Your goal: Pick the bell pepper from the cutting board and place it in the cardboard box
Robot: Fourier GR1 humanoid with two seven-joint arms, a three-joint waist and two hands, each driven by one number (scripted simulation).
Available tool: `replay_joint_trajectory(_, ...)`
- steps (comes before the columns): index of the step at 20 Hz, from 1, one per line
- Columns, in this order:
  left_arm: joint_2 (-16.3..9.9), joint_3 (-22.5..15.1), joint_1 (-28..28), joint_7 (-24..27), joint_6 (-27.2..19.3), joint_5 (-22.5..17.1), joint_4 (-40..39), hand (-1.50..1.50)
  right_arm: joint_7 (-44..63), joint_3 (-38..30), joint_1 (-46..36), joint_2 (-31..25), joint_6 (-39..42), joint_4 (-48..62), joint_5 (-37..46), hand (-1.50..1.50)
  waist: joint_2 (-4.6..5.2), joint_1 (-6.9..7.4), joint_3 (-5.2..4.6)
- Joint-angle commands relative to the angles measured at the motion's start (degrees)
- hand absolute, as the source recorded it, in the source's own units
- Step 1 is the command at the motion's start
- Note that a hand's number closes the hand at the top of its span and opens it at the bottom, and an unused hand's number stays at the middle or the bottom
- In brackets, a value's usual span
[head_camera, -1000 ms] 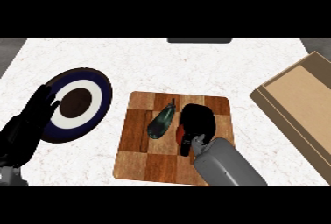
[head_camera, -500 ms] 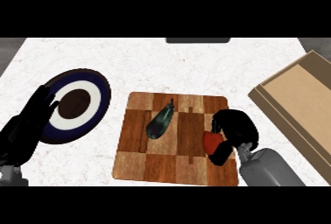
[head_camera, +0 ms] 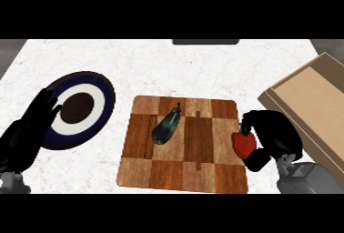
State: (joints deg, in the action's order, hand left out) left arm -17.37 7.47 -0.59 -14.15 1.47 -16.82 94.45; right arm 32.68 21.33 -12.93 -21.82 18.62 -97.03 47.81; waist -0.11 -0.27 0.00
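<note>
A red bell pepper (head_camera: 243,143) hangs at the right edge of the wooden cutting board (head_camera: 183,143), with my right hand (head_camera: 272,138) curled round it; the fingers hide only its edges. The open cardboard box (head_camera: 314,102) lies to the right, its near wall close beside that hand. My left hand (head_camera: 28,130) rests open at the left, over the edge of the plate.
A dark green eggplant (head_camera: 166,125) lies on the board's upper middle. A dark blue and white plate (head_camera: 78,109) sits on the counter at the left. A dark object (head_camera: 205,41) shows at the counter's far edge.
My right hand has moved right with the bell pepper, from the board's middle to its right edge, nearer the box. The left hand has stayed put.
</note>
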Motion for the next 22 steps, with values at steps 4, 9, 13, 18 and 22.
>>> replay_joint_trajectory(4,1.6,-0.2,-0.4,0.3,-0.9,1.2,-0.4,0.00,2.7,-2.5,2.1,-3.3,3.1,-20.8,0.9,1.50,-0.17,-0.64,-0.02)
replay_joint_trajectory(9,1.4,-0.8,0.0,-0.5,0.1,1.2,0.1,0.00,15.2,-5.3,-7.8,1.0,7.6,-28.9,3.6,1.50,-0.16,-0.04,-0.09)
replay_joint_trajectory(13,-1.4,2.7,-0.6,-3.6,1.2,-1.6,1.0,0.00,19.4,-13.8,-10.3,-1.9,12.5,-34.2,1.8,1.50,-0.17,-0.18,-0.05)
replay_joint_trajectory(18,0.8,1.1,0.0,-1.7,0.7,0.3,1.9,0.00,16.5,-25.4,-14.0,-4.6,12.1,-28.0,-0.9,1.50,0.07,0.23,0.00)
replay_joint_trajectory(22,0.1,2.4,-1.9,-3.4,1.3,-0.3,1.3,0.00,15.3,-30.4,-16.4,-6.5,14.2,-25.1,-3.0,1.50,0.08,0.37,-0.01)
